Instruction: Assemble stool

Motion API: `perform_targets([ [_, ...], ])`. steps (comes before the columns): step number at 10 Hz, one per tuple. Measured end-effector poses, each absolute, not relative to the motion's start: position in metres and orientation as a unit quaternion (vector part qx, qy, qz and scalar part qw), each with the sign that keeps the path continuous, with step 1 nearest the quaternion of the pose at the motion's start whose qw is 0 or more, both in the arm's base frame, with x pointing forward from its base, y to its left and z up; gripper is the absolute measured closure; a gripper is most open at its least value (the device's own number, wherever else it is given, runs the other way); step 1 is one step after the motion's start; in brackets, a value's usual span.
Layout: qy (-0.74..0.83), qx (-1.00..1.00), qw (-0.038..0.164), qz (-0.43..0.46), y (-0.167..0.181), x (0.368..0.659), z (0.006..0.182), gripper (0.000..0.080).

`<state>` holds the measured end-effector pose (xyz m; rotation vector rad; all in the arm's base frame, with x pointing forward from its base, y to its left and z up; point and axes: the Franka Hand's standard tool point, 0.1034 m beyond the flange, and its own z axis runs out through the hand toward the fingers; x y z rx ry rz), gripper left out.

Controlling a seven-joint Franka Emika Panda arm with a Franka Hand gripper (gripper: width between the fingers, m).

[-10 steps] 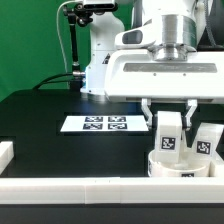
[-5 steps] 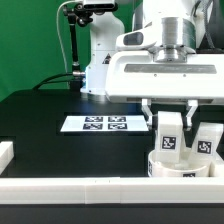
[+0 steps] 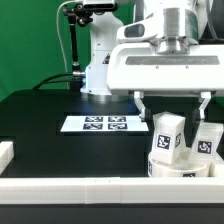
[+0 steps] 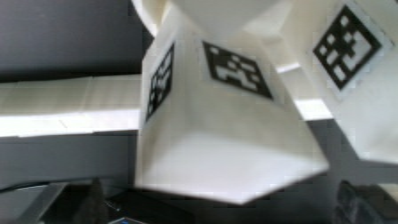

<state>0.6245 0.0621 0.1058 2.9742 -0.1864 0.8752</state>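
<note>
- The Franka arm's two-finger gripper (image 3: 174,100) hangs above the stool parts at the exterior view's right, its two dark fingers spread wide with empty air between them; it grips nothing.
- Below it a white blocky plastic stool leg (image 3: 167,135) stands upright on the low round white disc seat (image 3: 176,168), a black-and-white square tag on its front face.
- The fingertips end just above this leg's top, one to each side, and do not touch it.
- A second white blocky leg (image 3: 206,141) stands just beside the first, toward the exterior view's right, also on the seat and slightly tilted.
- A third leg cannot be made out in either view.
- The wrist view is almost filled by the first leg (image 4: 222,110), tagged on two faces, with the second leg (image 4: 356,60) beside it, at the right edge.
- The flat white marker board (image 3: 98,124) lies on the black table (image 3: 50,120), near the seat but apart from it, toward the exterior view's left.
- A long white border rail (image 3: 80,192) runs along the table's near edge, touching or nearly touching the seat's front; a short white rail piece (image 3: 5,153) sits at the left corner.
- A white robot base (image 3: 100,60) and a black camera stand (image 3: 74,40) rise behind the table, before a green backdrop.
- The black surface between the marker board and the left rail is open; at the right, the legs, seat and near rail crowd together.
</note>
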Motion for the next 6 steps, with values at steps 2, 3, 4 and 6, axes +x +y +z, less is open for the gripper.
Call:
perform_targets([
  [2,-0.076,0.96,0.012,0.269,0.05,0.631,0.116,0.015],
  [3,-0.085,0.961,0.01,0.264,0.042,0.636,0.12,0.015],
  [4,-0.084,0.96,0.011,0.265,0.043,0.636,0.12,0.015],
  [6,-0.083,0.961,0.011,0.265,0.043,0.636,0.119,0.015],
])
